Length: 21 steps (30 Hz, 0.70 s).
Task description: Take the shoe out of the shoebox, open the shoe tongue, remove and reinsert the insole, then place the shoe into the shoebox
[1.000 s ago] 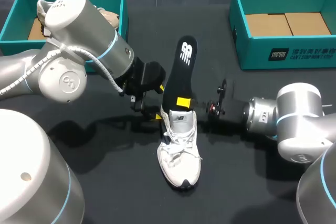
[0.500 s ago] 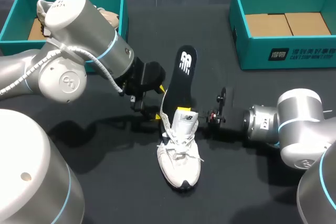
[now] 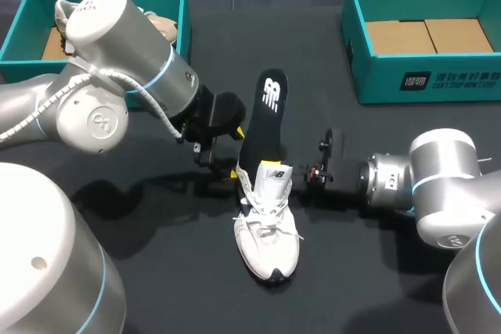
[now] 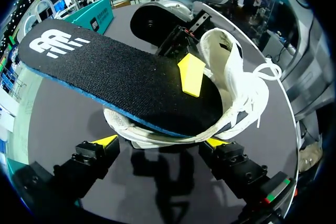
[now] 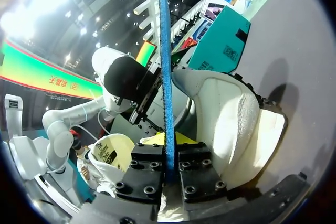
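The left arm (image 3: 117, 91) bends in low; the left jaws, spread wide, are at the left side of the heel of the white mesh sneaker (image 3: 268, 224) standing on the black desk (image 3: 156, 271). The right arm (image 3: 438, 185) lies level; the right jaws pinch the black foam insole (image 3: 262, 127), which has one end in the sneaker's opening and the printed end slanting out.

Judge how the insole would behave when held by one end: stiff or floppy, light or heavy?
Probably fairly stiff: the insole juts from the shoe almost straight, and its far end hangs free past the right gripper with only a slight curve. Likely light, since a pinch across its thin edge carries it. Its textured top may drag on the lining.
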Available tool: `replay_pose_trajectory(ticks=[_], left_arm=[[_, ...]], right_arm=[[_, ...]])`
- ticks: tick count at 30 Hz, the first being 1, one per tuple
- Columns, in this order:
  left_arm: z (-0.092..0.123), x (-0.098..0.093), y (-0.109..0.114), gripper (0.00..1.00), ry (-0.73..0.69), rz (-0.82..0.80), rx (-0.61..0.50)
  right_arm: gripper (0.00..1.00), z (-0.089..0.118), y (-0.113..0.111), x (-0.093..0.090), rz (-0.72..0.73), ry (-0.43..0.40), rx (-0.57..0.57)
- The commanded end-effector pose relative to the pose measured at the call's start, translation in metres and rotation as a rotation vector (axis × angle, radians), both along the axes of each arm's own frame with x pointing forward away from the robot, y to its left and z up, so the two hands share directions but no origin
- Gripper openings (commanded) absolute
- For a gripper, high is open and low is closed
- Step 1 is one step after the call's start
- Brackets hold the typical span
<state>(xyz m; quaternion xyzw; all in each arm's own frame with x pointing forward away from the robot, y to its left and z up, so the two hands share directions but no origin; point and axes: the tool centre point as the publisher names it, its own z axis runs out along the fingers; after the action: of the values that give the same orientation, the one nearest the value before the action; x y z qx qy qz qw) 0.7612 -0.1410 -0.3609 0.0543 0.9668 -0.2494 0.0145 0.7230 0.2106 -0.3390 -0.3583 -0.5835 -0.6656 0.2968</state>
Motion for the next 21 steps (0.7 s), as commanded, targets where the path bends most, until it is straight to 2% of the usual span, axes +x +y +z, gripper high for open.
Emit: replay_pose_trajectory(ticks=[1,6,21], left_arm=[[0.0,0.0,-0.002,1.0,-0.001,-0.001,0.0],[0.0,0.0,-0.002,1.0,-0.001,-0.001,0.0],[0.0,0.0,-0.002,1.0,-0.001,-0.001,0.0]], right_arm=[[0.28,-0.002,0.005,-0.002,0.009,-0.004,-0.004],[0.36,0.003,0.006,0.001,0.02,-0.02,-0.005],[0.43,0.02,0.003,0.008,0.038,-0.067,-0.041]])
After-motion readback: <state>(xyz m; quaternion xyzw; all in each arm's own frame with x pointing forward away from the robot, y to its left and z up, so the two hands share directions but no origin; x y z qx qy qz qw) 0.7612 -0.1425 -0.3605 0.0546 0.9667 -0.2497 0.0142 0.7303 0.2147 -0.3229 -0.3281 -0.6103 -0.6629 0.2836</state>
